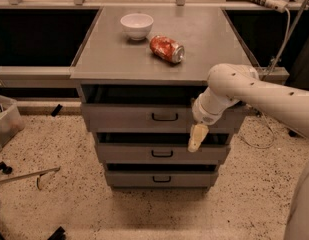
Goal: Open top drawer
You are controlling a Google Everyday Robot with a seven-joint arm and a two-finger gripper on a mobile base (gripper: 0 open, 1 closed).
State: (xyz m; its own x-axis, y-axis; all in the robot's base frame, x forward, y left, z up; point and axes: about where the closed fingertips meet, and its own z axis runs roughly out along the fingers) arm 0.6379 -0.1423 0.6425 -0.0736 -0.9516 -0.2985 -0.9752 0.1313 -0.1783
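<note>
The top drawer point(121, 118) is a wide grey metal front just under the cabinet top, with a small black loop handle point(165, 116) at its centre. A dark gap shows above the front. My gripper point(197, 138) hangs pointing down from the white arm point(254, 91), which comes in from the right. It is in front of the cabinet, to the right of and below the handle, level with the gap between the top drawer and the middle drawer point(129, 154). It holds nothing that I can see.
A white bowl point(137, 25) and a red can point(167, 49) lying on its side rest on the cabinet top point(114, 59). The bottom drawer point(134, 179) is lowest. A plastic bin point(6, 121) and loose tools point(26, 176) lie on the speckled floor at left.
</note>
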